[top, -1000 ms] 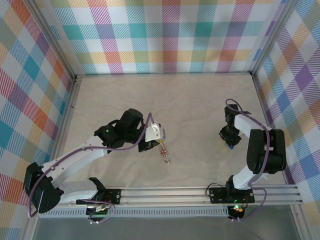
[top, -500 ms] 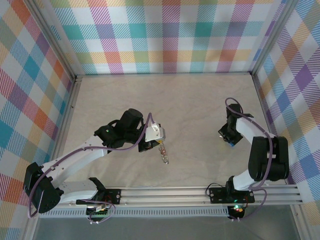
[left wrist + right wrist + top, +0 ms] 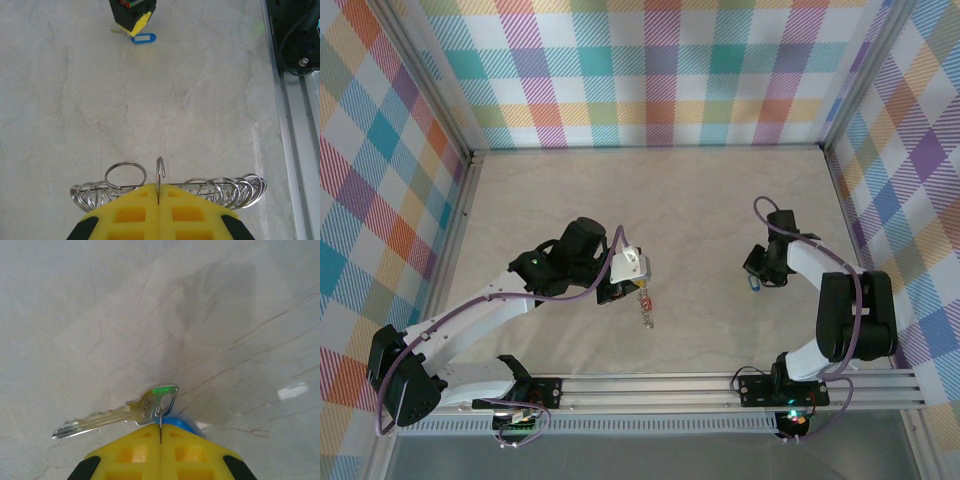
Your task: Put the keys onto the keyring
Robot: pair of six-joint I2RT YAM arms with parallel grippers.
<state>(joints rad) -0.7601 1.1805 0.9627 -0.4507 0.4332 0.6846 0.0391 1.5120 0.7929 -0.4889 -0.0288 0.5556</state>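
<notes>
Silver keyring, its row of small rings dangling, was pinched in the closed left gripper. Well right of it, the right gripper was clamped on a single key. With that key apparently picked up, the next move was probably to open the gripper and grip it again.

The table top is pale beige, with thin darker veins like marble. Three walls stand around it: the back wall, the left wall and the right wall, all covered with a pastel check pattern in pink, teal, yellow, orange and violet. Grey metal posts run along the corners. A silver aluminium rail lies along the near edge. The light is soft and even; one small bright reflection shows on the surface.
</notes>
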